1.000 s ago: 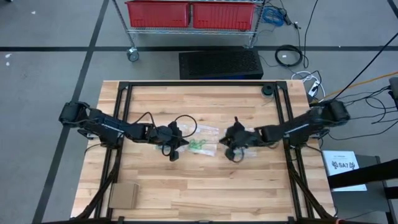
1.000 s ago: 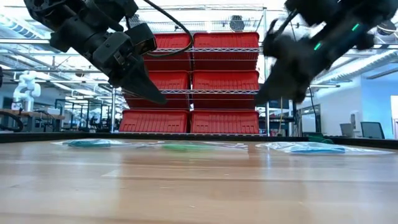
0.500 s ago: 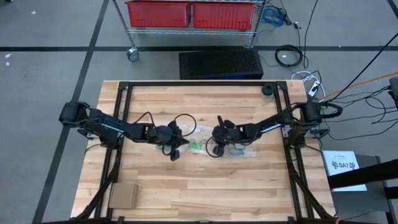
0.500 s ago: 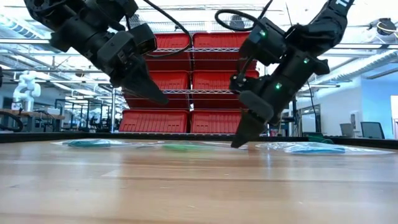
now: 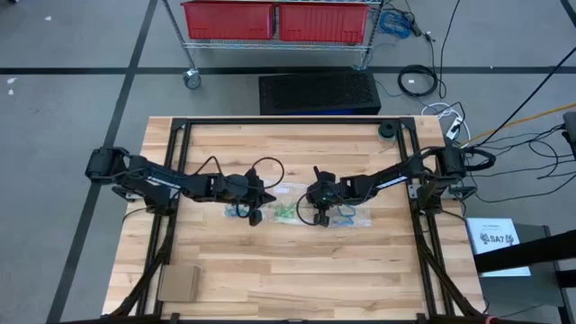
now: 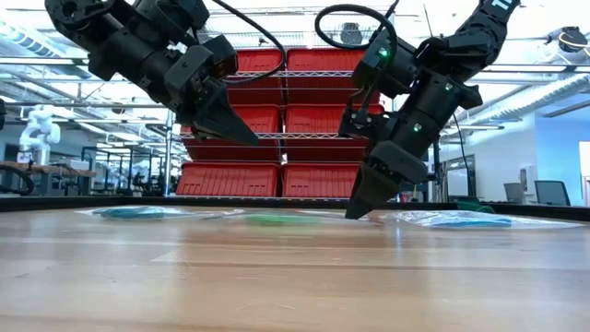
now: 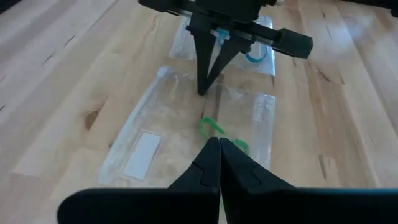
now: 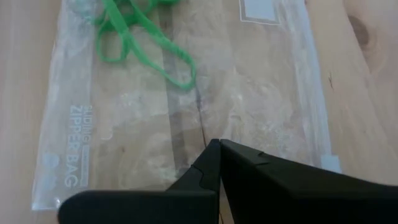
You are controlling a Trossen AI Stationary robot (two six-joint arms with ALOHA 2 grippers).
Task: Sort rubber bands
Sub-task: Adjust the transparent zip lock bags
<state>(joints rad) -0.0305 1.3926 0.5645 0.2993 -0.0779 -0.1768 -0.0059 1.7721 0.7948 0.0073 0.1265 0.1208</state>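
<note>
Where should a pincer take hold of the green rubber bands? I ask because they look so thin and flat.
Judging from both wrist views, the green rubber bands lie flat in a tangle on a clear plastic bag. Best come straight down from above and pinch where several loops cross, so there is more bulk to catch. A single strand would likely slip, and the bag might be caught too.

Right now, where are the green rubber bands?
In the high view, the green rubber bands lie mid-table in a clear plastic bag, between the shut left tool and right tool.
</note>
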